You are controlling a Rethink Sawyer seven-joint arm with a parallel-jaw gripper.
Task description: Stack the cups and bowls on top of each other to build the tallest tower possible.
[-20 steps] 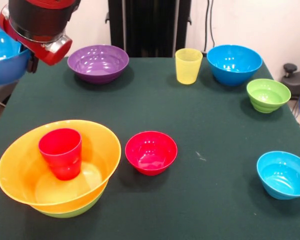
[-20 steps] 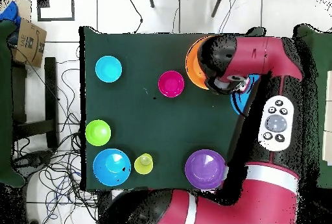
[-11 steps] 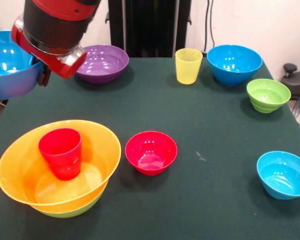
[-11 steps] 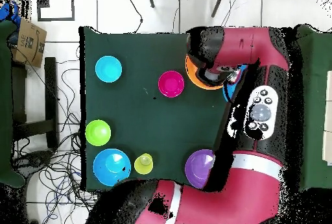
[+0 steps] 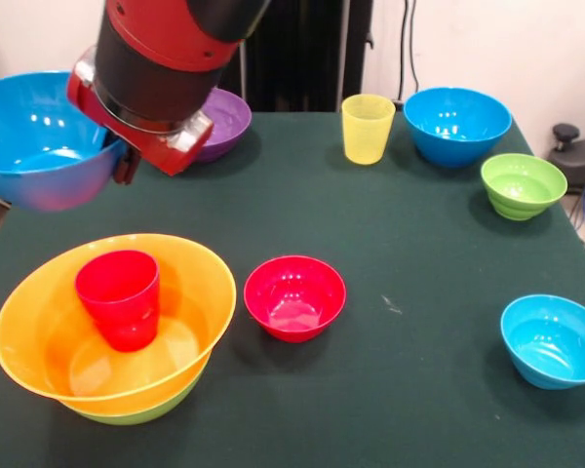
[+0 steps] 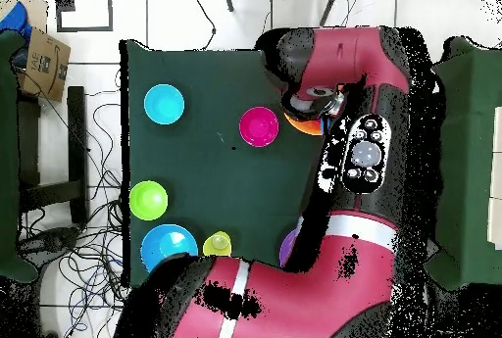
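Bowl first: we see a medium blue one held in the air by its rim, our hand clamped on it, above and behind the tower at the worktop's front left corner. That tower is an orange bowl nested on a lime-green bowl, with a red cup upright inside. Just beside it sits a small red bowl. Farther off stand a purple bowl, a yellow cup and another blue bowl
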